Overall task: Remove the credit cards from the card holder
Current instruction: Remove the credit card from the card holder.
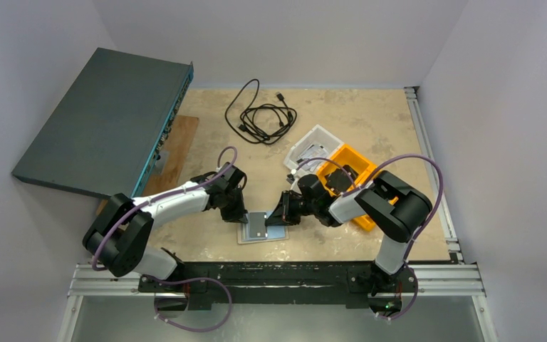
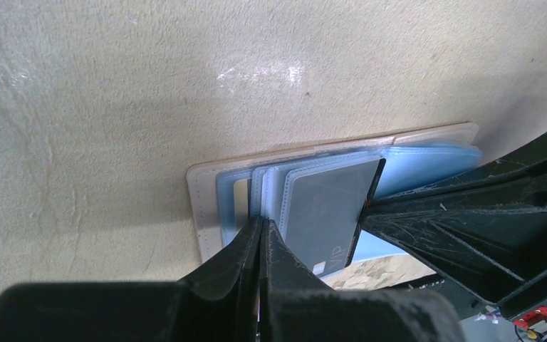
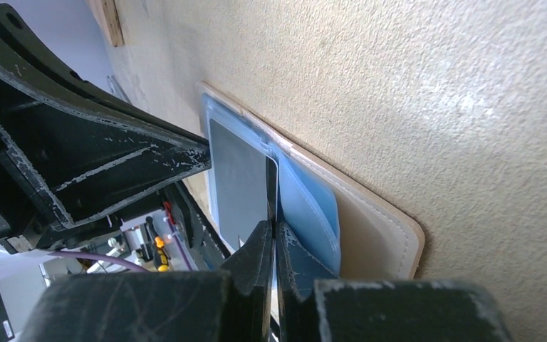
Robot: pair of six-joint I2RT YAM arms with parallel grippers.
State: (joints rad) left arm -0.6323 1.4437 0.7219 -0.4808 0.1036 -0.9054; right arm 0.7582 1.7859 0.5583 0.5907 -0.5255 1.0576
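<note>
A: While open on the desk (image 1: pixel 370 128), near its front edge, why clamp a blue sleeve (image 2: pixel 256 189) of the card holder (image 2: pixel 206 214) in the closed left tool (image 2: pixel 263 235)?
B: To anchor it (probably), with the right tool (image 3: pixel 272 242) pinched shut on the grey card (image 3: pixel 238 178) for pulling.

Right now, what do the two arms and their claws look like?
The two arms match. The left arm and right arm each have a white forearm shell between bulky black joints, with a purple cable looping alongside. The left claw and right claw are matte black plastic that tapers to thin tips, marked with pale scuffs and scratches.
</note>
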